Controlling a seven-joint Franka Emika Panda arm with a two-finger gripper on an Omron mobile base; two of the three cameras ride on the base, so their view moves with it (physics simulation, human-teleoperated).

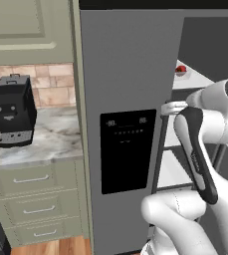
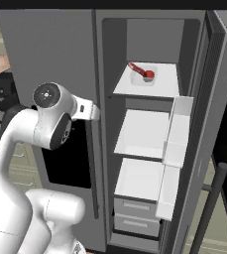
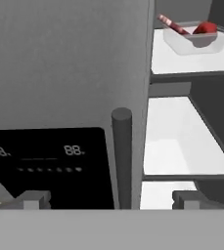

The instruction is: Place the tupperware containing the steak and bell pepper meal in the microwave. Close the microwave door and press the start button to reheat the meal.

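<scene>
The tool (image 3: 111, 199) is wide open and holds nothing; its two fingertips stand on either side of the dark vertical handle (image 3: 122, 156) of the closed left fridge door (image 3: 64, 63). The tupperware (image 3: 195, 36) with the red meal (image 3: 205, 28) sits on the top shelf (image 2: 159, 85) of the open fridge. A black coffee machine (image 1: 12, 110) stands on the counter (image 1: 46, 144).

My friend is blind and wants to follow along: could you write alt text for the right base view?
A tall grey fridge stands with its right door swung open, and a clear tupperware of red food sits on the top white shelf. The robot's white arm rises at lower left.
</scene>
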